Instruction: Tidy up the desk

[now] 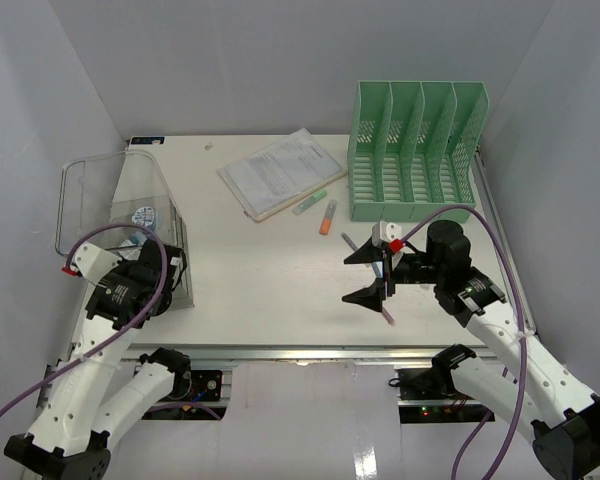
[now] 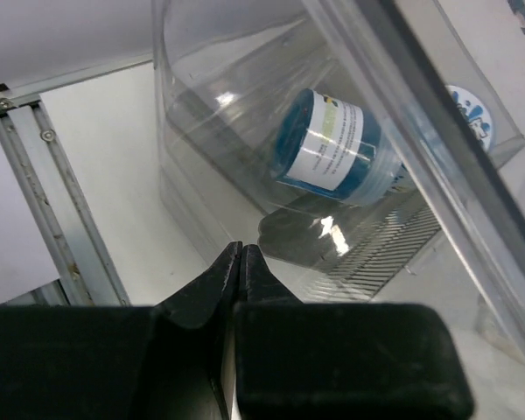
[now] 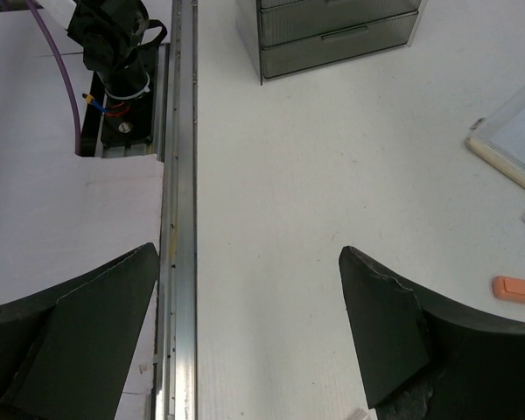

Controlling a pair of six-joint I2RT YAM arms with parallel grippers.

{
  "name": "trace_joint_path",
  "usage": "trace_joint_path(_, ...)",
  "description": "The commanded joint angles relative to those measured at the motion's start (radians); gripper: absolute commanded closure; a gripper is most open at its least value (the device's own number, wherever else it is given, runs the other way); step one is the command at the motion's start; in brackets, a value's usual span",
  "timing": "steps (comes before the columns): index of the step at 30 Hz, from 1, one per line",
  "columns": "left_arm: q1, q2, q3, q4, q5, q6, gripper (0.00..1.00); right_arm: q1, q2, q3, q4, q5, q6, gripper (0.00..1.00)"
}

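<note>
Your left gripper [image 2: 241, 261] has its jaws pressed together with nothing between them. The tips sit just in front of the clear bin [image 2: 245, 105]; you cannot tell whether they touch its wall. A blue jar [image 2: 337, 149] with a white label lies on its side inside that bin.

Your right gripper [image 1: 352, 278] stands wide apart and holds nothing. It hangs over the desk [image 1: 270, 290], right of centre and towards the front, where the metal rail [image 3: 179, 219] runs along the near edge.

The desk is the big white tabletop under both arms, and everything else sits on it. The bin is at the left edge, and the mint-green file rack [image 1: 415, 150] stands upright at the far right corner. A clipboard [image 1: 280, 172] with papers lies in the far middle. Just beside its right end lie a green highlighter [image 1: 310, 202] and an orange highlighter [image 1: 327, 217] – both apart from your right gripper.
</note>
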Motion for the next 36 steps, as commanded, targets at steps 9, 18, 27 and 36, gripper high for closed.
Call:
trace_joint_path(9, 0.069, 0.085, -0.006, 0.356, -0.165, 0.398, 0.78, -0.025, -0.06, -0.032, 0.004, -0.043, 0.003, 0.1)
trace_joint_path(18, 0.227, 0.073, -0.033, 0.632, -0.009, 0.661, 0.8, -0.042, -0.095, -0.052, -0.013, -0.049, -0.008, 0.1)
trace_joint_path(27, 0.228, -0.204, 0.001, 0.588, 0.752, 0.705, 0.76, -0.046, -0.107, -0.084, -0.015, -0.07, -0.037, 0.1)
trace_joint_path(36, 0.228, -0.306, -0.005, 0.626, 1.264, 0.605, 0.7, -0.047, -0.11, -0.07, -0.096, -0.079, -0.12, 0.1)
